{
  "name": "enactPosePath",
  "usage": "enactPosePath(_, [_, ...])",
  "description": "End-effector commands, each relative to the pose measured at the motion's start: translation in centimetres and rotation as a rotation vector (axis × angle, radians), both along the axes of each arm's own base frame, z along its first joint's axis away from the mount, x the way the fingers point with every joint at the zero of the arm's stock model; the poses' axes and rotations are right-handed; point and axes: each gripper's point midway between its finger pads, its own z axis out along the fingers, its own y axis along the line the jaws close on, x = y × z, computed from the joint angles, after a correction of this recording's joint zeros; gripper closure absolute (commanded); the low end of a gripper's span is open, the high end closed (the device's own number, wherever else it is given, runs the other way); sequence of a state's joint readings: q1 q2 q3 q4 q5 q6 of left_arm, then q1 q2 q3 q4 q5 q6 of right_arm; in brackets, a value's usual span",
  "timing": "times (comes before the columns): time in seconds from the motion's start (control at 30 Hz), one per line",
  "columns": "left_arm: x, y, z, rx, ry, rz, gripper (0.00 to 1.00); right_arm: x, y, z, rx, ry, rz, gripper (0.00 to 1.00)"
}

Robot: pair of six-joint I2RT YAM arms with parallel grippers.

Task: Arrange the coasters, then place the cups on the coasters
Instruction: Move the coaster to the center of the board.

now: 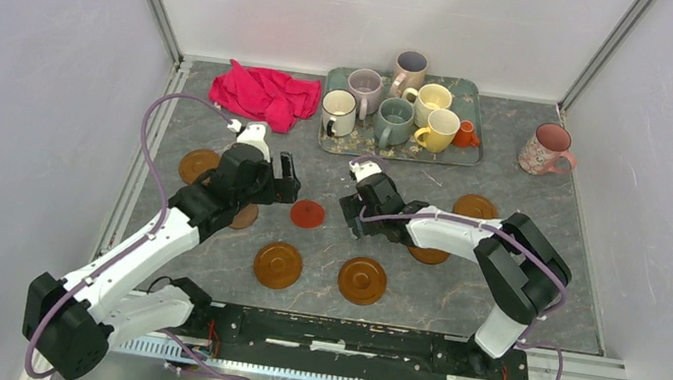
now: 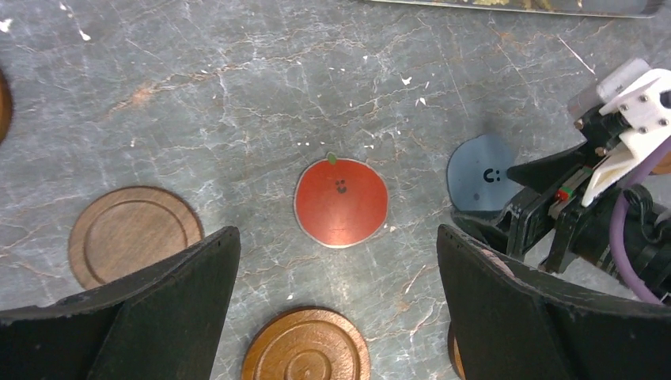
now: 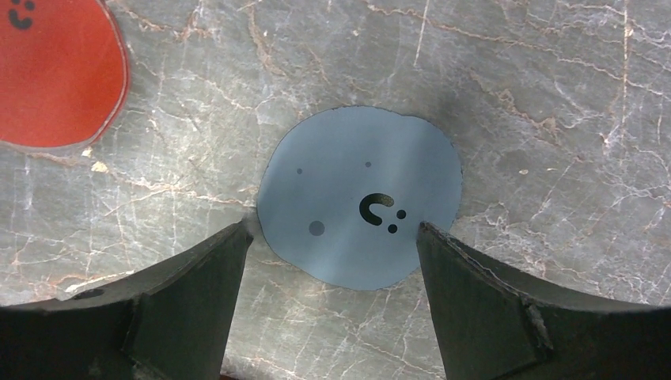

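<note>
Seen from above, two white-and-black robot arms are reaching over a grey marbled table (image 1: pixel 511 190). The left claw (image 2: pixel 336 237) is hanging with its two black fingers spread wide and holding nothing. A flat round red coaster (image 2: pixel 341 201) with a tiny face and a green stalk is lying on the table just ahead of the fingertips, centred in the gap. The right claw (image 3: pixel 332 229) is also standing spread, its fingertips sitting at either side of the near edge of a flat round blue-grey coaster (image 3: pixel 360 194) lying on the table; whether the tips are touching its rim cannot be told. The red and blue discs are lying near each other but apart. A dark brown wooden coaster (image 2: pixel 133 235) is lying left of the red one, and glossy amber ringed coasters (image 1: pixel 278 264) are sitting around the arms. At the far side, ceramic mugs (image 1: pixel 393 121) are standing on a rectangular teal tray (image 1: pixel 398 151). A pink floral mug (image 1: pixel 545 150) is standing on the table to its right, and a crumpled bright red cloth (image 1: pixel 265 93) is lying to its left.
</note>
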State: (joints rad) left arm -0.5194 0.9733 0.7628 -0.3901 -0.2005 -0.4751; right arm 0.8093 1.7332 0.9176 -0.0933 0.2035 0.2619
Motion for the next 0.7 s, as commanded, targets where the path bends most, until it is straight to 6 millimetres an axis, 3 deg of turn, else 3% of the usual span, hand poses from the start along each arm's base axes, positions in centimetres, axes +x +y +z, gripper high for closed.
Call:
enactPosePath(0.0, [1.3, -2.1, 1.2, -0.117, -0.013, 0.009, 0.00, -4.2, -0.8, -2.5, -0.041, 0.142, 0.024, 0.14])
enactPosePath(0.17, [1.7, -3.1, 0.9, -0.153, 0.002, -0.004, 0.00, -4.8, -1.1, -2.7, -0.054, 0.143, 0.030, 0.13])
enactPosePath(0.4, [1.6, -3.0, 0.4, -0.145, 0.011, -0.002, 0.00, -5.3, -0.6, -2.5, -0.052, 0.141, 0.042, 0.13])
enactPosePath(0.67, [1.5, -2.6, 0.3, -0.128, 0.005, 0.001, 0.00, -5.5, -1.9, -2.6, -0.094, 0.126, 0.013, 0.11])
